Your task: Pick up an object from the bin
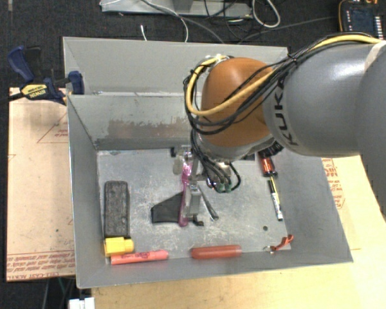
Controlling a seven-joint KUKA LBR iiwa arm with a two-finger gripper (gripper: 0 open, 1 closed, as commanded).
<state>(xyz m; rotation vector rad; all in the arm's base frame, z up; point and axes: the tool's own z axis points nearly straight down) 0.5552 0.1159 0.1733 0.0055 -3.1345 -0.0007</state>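
Gripper [192, 206] low over the middle of the grey metal bin [82, 192], close to the floor. Open or closed: cannot tell from this angle. Running up along its left side, a thin magenta strip [186, 176]; part of the tool or a loose thing, not clear.

Just left of the tip and meeting it in the camera view, a black wedge-shaped piece [166, 211], flat on the floor, nearest of all the things to the tool. Gripped or merely beside: cannot tell.

Above the tool, the orange wrist cover [235, 102], looped with yellow and black cables [194, 105], then the thick grey arm [334, 95] coming in from the right.

Right of the tool, apart from it, a slim black-and-white pen [275, 198] lying lengthwise, with a small orange-and-black cylinder [267, 166] just above its upper end.

Along the near wall, a red-orange marker [215, 252] right of centre, a pink marker [141, 257] left of centre, and a small red clip [284, 242] near the right corner.

Far left, a dark grey rectangular block [116, 208] lying lengthwise, with a yellow block [118, 245] at its near end, just above the pink marker.
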